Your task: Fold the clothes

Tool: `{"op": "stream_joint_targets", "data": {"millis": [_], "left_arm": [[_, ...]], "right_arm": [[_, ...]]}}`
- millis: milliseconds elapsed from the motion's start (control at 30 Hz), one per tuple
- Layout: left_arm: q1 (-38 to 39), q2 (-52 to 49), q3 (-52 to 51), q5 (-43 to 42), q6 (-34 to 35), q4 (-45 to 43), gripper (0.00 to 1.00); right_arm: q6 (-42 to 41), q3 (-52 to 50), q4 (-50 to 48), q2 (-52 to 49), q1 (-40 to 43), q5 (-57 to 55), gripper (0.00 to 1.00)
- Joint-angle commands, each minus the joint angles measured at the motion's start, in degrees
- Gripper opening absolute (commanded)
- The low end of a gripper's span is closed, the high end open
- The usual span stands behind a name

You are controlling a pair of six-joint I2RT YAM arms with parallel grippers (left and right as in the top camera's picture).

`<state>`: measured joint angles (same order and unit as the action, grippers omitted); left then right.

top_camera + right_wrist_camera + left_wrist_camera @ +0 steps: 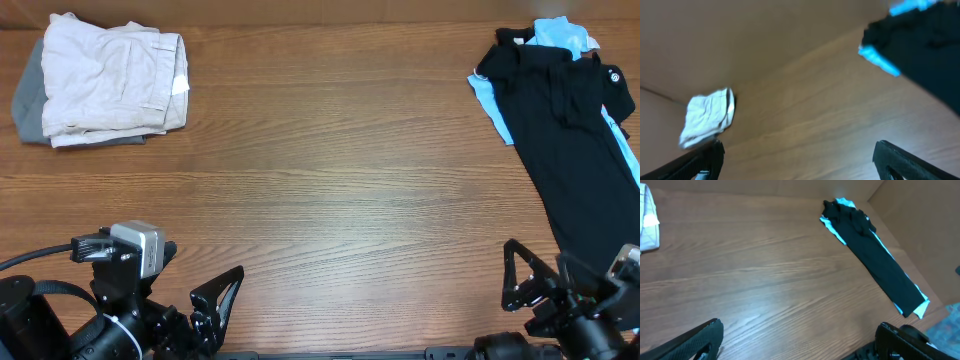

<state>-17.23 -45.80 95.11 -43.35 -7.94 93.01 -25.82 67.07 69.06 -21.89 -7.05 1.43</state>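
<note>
Overhead, a pale folded garment (110, 80) sat at the upper left of the frame. It was cream-coloured, creased and squared into a thick bundle on top of a grey garment (27, 100), whose edge showed along its left side. Toward the upper right, a black garment (565, 150) lay unfolded in a long strip slanting down to the right edge. It was spread over a light blue garment (487, 100) that peeked out along its left side and at the top. Both piles rested on the wooden table (340, 170).

The left gripper (215, 305) sat at the lower left of the frame, its jaws spread apart and holding nothing. The pale bundle lay well apart from it, higher up and further left. In the left wrist view the black garment (875, 260) stretched across the upper right, far beyond the parted fingers (695, 340). The right gripper (535, 280) sat at the lower right, likewise released and empty, with the lower end of the black strip near it on its right. The right wrist view was blurred.

A white tag (181, 86) showed at the right edge of the pale bundle, and a small round white mark (612, 75) sat on the black garment. Both were too small to read.
</note>
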Motion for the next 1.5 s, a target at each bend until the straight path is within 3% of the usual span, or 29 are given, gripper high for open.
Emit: {"op": "stream_joint_targets", "data": {"millis": [0, 300, 467, 600, 800, 1067, 1467], "left_arm": [[0.0, 0.07, -0.2, -1.03, -1.29, -0.24, 1.0], [0.02, 0.07, -0.2, -1.03, -1.29, -0.24, 1.0], [0.0, 0.07, -0.2, -1.03, -1.29, -0.24, 1.0], [0.0, 0.07, -0.2, -1.03, -1.29, -0.24, 1.0], [0.02, 0.09, -0.2, -1.03, -1.29, -0.24, 1.0], [0.02, 0.09, -0.2, -1.03, -1.29, -0.22, 1.0], [0.02, 0.07, -0.2, -1.03, -1.29, -0.22, 1.0]], "right_arm": [[6.27, -8.72, -4.7, 5.77, 0.42, -1.38, 1.0], [14.01, -36.57, -36.0, 14.49, 0.44, 1.18, 1.0], [14.4, -50.84, -55.8, 17.62, 0.44, 2.67, 1.0], [14.32, -58.97, -65.68, 20.55, 1.16, 2.75, 1.0], [15.69, -63.87, -71.12, 21.73, 4.42, 3.17, 1.0], [30.32, -64.13, -71.3, 21.73, 8.02, 10.21, 1.0], [25.99, -66.62, -67.69, 21.73, 8.68, 2.99, 1.0]]}}
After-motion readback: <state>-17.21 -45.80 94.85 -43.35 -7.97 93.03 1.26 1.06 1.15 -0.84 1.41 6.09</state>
